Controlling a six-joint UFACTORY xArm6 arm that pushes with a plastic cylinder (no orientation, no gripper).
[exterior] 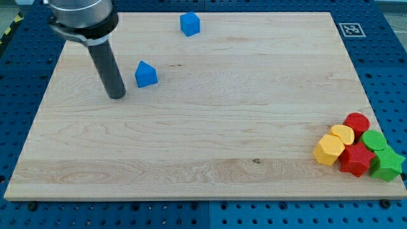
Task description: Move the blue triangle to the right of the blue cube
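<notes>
The blue triangle (pixel 145 74) lies on the wooden board at the view's upper left. The blue cube (pixel 189 24) sits near the view's top edge, up and to the right of the triangle. My tip (pixel 117 96) rests on the board just left of and slightly below the blue triangle, a small gap apart from it. The dark rod rises from the tip toward the view's top left.
A cluster sits at the view's lower right: a yellow block (pixel 329 150), a second yellow block (pixel 343 134), a red cylinder (pixel 357 122), a red star-like block (pixel 356 158), a green block (pixel 375 140) and a green star-like block (pixel 387 165). The board's right edge (pixel 364 95) runs close by.
</notes>
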